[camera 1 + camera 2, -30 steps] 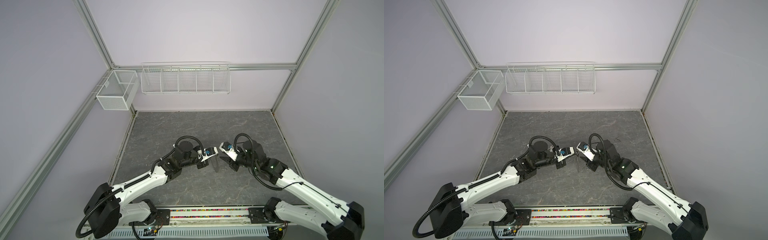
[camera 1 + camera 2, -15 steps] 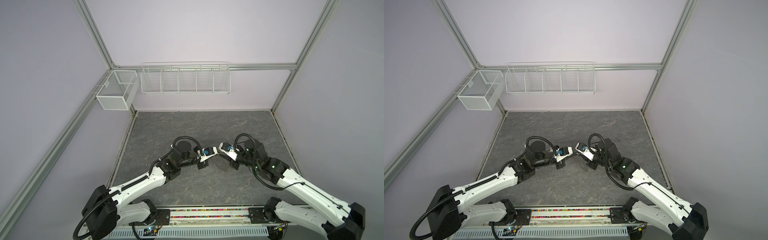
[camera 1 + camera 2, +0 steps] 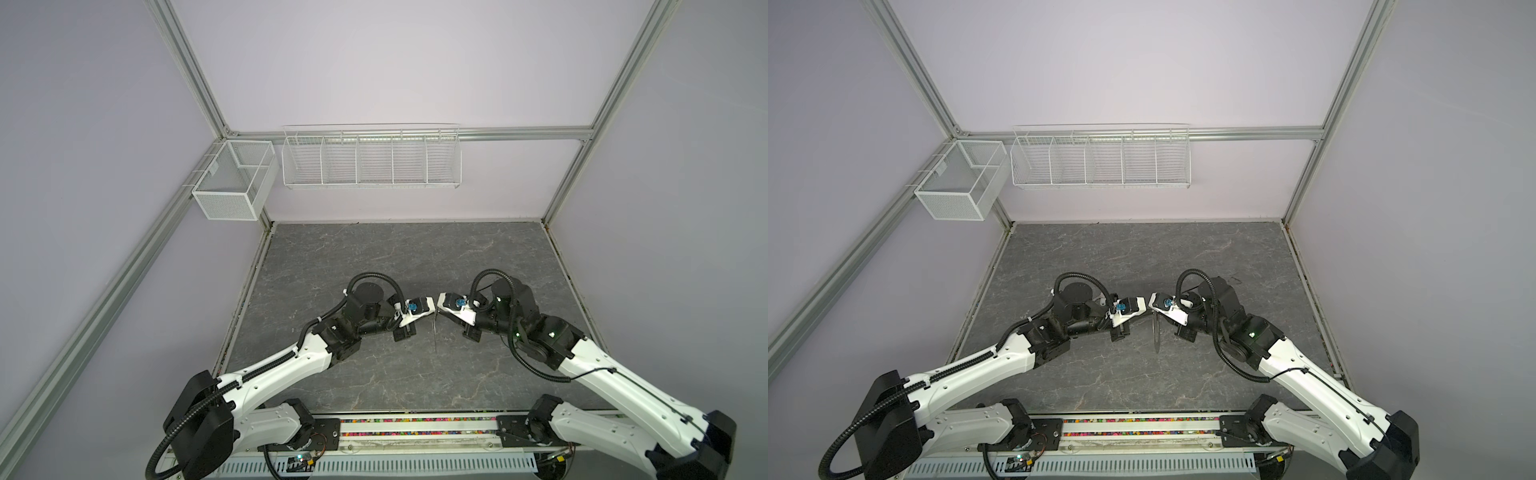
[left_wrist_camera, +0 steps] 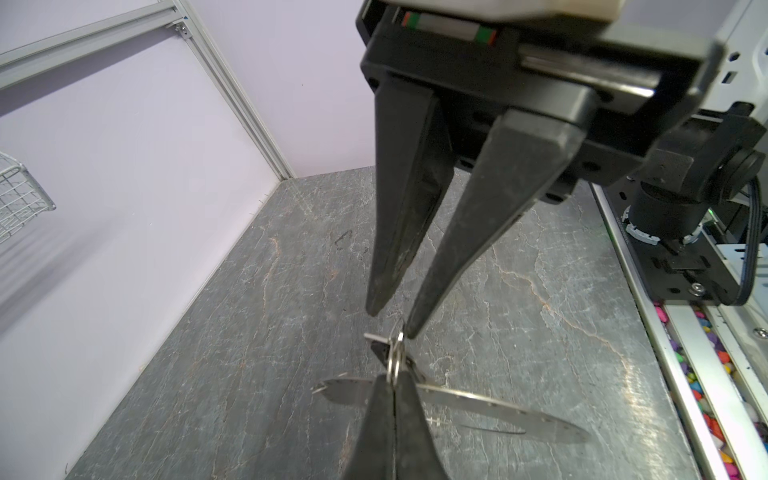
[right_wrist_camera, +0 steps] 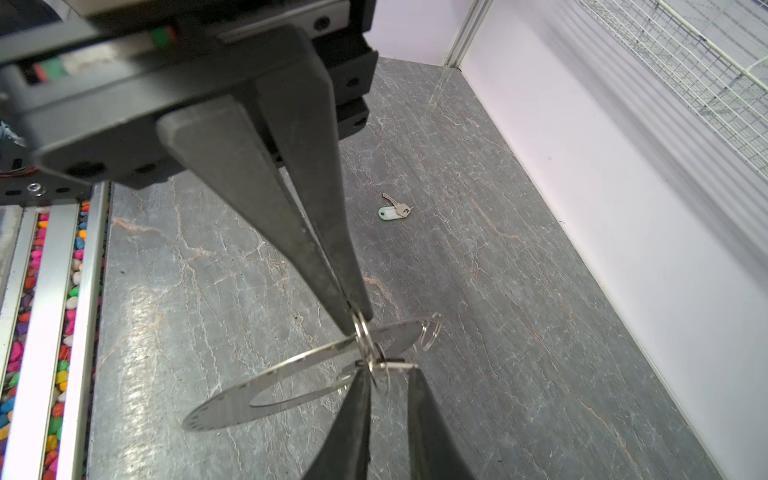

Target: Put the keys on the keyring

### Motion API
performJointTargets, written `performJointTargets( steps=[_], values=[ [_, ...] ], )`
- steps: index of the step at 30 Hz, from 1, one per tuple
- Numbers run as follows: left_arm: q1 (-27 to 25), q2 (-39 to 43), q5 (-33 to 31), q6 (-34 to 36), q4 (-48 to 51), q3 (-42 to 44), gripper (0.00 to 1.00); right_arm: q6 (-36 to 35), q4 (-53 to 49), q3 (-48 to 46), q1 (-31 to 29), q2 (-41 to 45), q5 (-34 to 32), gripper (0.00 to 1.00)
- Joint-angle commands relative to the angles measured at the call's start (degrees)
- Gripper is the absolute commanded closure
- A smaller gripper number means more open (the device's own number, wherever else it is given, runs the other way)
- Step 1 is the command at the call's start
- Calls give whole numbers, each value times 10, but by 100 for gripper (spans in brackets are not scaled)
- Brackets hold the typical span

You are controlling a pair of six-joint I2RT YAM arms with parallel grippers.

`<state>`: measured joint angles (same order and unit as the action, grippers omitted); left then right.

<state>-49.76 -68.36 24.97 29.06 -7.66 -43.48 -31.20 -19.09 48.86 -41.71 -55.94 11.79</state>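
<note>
The keyring [image 5: 249, 399] is a flat grey metal disc that hangs on edge above the table; in both top views it is a thin sliver [image 3: 434, 338] [image 3: 1156, 334]. My left gripper [image 4: 392, 380] [image 5: 358, 323] is shut on a small split ring [image 4: 395, 361] threaded through the disc's rim. A silver key [image 5: 395, 365] with a black tag [image 4: 379, 353] hangs at that ring. My right gripper [image 5: 390, 374] [image 4: 392, 320] has its jaws a narrow gap apart, with the key at their tips. The other key, white-tagged [image 5: 392, 211], lies on the table beyond.
A second small split ring [image 5: 430, 332] sits on the disc's rim. A mesh box [image 3: 235, 187] and a long wire basket [image 3: 372, 158] hang on the back walls. A rail with coloured pebbles [image 3: 415, 426] runs along the table's front edge.
The right gripper's jaws have narrowed around the key. Both wrists have shifted slightly and still meet at the hanging disc. The left gripper's hold is unchanged.
</note>
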Motion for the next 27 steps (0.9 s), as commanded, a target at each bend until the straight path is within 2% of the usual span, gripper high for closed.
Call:
performJointTargets(
  steps=[1,8,14,27],
  values=[
    [1,4,10,8,-2,-11,100,-23,-23,11,2,-9,23,84],
    [5,8,7,0,-6,-12,100,-40,-42,11,1,-14,8,92],
    [12,7,12,-31,-41,-9,100,-46,-36,12,1,-13,-14,93],
    [12,-37,-3,-111,-206,21,100,-22,-22,38,0,-49,-28,93]
  ],
)
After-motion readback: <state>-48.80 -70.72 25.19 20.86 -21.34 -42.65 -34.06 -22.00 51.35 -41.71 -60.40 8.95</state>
